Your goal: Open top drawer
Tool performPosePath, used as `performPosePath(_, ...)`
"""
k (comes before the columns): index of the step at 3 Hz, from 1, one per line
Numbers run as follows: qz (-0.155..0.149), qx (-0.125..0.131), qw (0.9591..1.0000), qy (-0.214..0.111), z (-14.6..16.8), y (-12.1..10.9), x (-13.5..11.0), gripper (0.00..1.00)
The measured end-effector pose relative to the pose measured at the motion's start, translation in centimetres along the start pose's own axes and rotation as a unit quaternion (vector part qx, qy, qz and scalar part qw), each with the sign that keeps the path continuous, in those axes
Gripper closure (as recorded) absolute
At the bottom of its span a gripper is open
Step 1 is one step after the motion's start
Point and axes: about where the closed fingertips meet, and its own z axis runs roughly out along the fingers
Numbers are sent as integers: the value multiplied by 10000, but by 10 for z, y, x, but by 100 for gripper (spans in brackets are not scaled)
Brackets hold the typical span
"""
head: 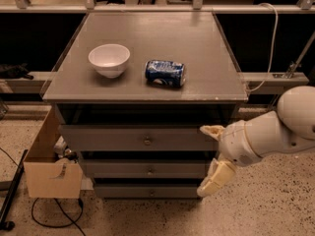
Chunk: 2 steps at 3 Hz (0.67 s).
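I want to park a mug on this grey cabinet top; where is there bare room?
Bare: the back half of the grey cabinet top, behind the white round bowl and the toppled blue can, and the strip right of the can. The front middle is crowded. The open hand hovers at the right end of the wide grey top drawer.

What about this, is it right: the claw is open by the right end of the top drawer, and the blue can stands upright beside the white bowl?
Not quite. The camera view shows the blue can lying on its side, not upright, beside the white bowl. The rest holds: the claw is open by the right end of the top drawer.
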Motion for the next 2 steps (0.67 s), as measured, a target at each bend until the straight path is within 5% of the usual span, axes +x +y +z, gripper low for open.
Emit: performPosePath(2,-669,885,9914,695,14,-46,2,0)
